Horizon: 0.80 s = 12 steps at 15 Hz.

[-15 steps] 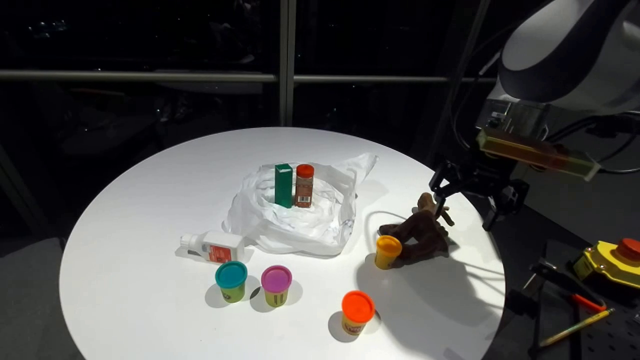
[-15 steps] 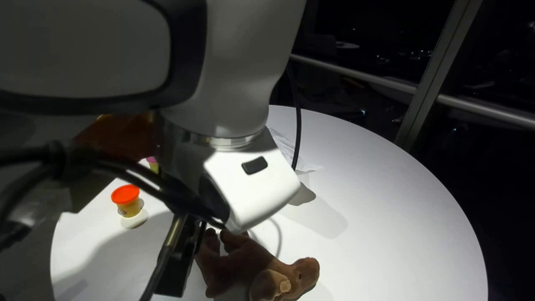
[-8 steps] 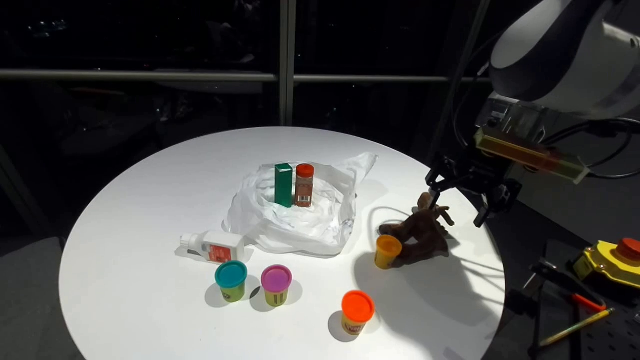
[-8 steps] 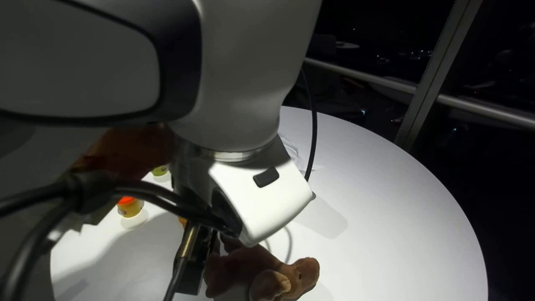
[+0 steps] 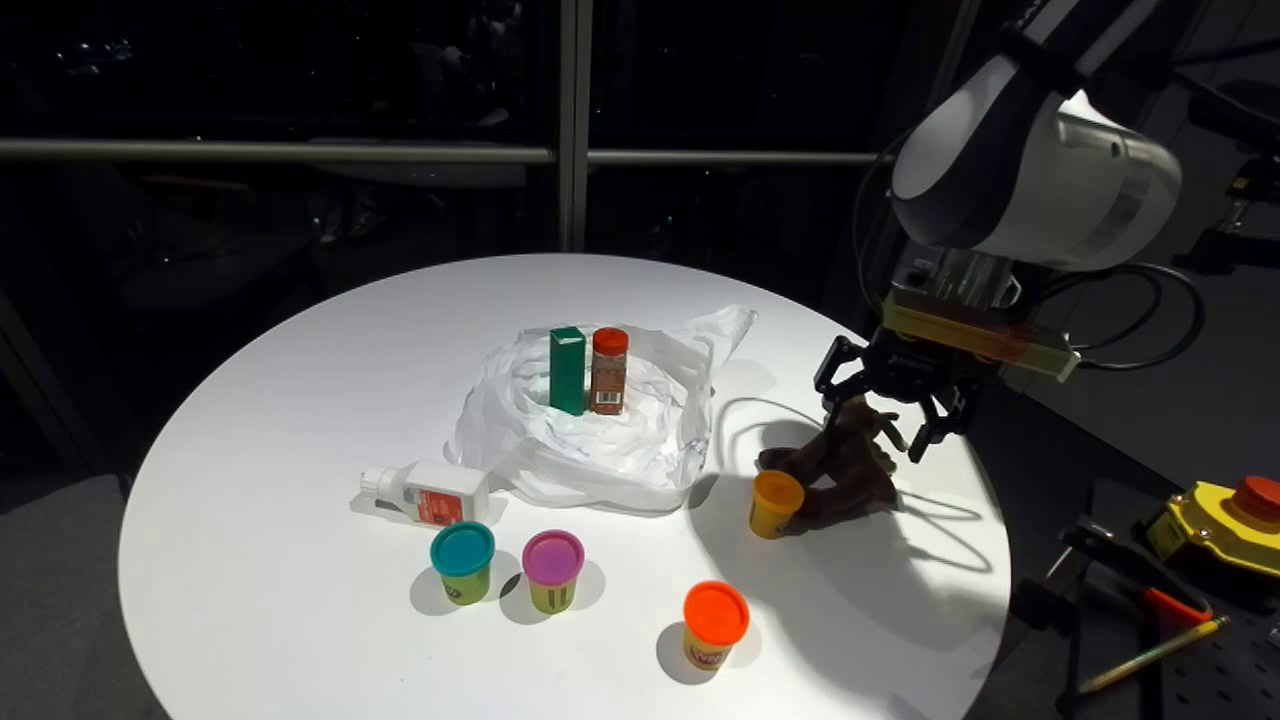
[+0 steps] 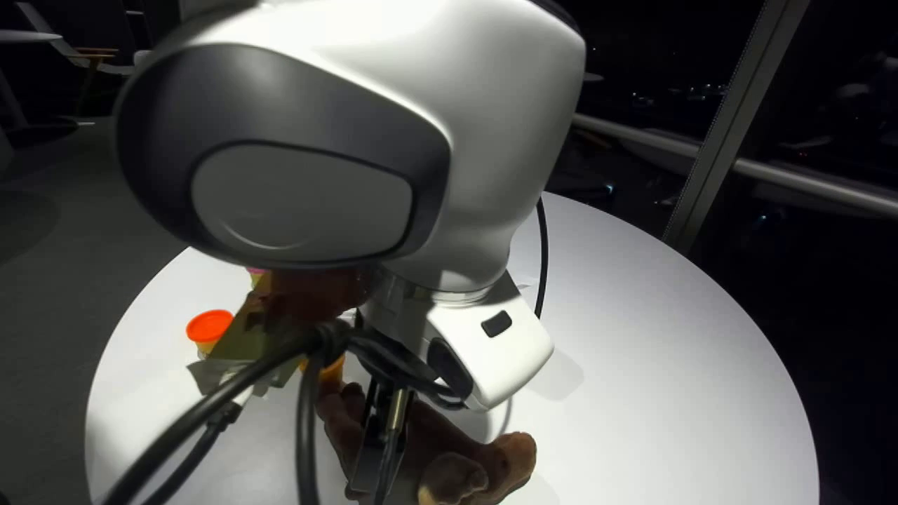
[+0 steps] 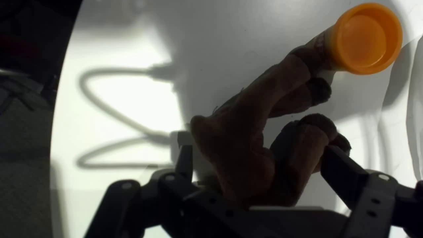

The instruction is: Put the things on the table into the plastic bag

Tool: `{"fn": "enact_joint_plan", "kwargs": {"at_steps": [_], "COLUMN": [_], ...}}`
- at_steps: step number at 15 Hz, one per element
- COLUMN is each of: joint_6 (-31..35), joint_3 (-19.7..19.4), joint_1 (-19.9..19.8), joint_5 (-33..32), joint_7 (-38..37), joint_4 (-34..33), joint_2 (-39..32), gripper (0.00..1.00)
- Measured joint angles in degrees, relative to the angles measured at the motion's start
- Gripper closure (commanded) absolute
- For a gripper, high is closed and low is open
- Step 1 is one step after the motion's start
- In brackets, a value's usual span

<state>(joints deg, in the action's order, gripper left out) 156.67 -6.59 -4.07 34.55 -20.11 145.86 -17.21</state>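
Note:
My open gripper (image 5: 873, 437) hangs over the brown toy figure (image 5: 848, 470), which lies near the table's right side in an exterior view. Seen from the wrist, the toy's body (image 7: 238, 138) is between the spread fingers; contact cannot be told. Against the toy's feet stands a yellow-orange cup (image 5: 775, 505). The plastic bag (image 5: 590, 480) is spread at the table's middle, a green box (image 5: 567, 372) and a red-lidded jar (image 5: 608, 375) upright on it. Before it are a teal cup (image 5: 463, 565), a purple cup (image 5: 553, 572), an orange-red cup (image 5: 714, 625) and a lying white bottle (image 5: 440, 492).
The round white table (image 5: 300, 400) ends just beyond the toy. Past its edge, a yellow box with a red button (image 5: 1225, 525) and a pencil (image 5: 1150, 655) rest on a dark surface. Loose cables (image 6: 309, 351) hang from the wrist.
The arm has moved left and a little down in an exterior view, bringing the open gripper from beside the toy to over it. The table's objects have stayed put.

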Motion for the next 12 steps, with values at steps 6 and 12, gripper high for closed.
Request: {"fn": "enact_joint_plan", "kwargs": {"at_steps": [6, 12], "joint_6": [-0.2, -0.1], "joint_3": [-1.8, -1.8], "joint_1": [-0.5, -0.7], "joint_5": [-4.7, -5.1], "joint_7": [-3.5, -3.5], "joint_4": [-4.4, -7.0], "joint_2": [-5.8, -6.8], "gripper": [0.34, 0.8]}}
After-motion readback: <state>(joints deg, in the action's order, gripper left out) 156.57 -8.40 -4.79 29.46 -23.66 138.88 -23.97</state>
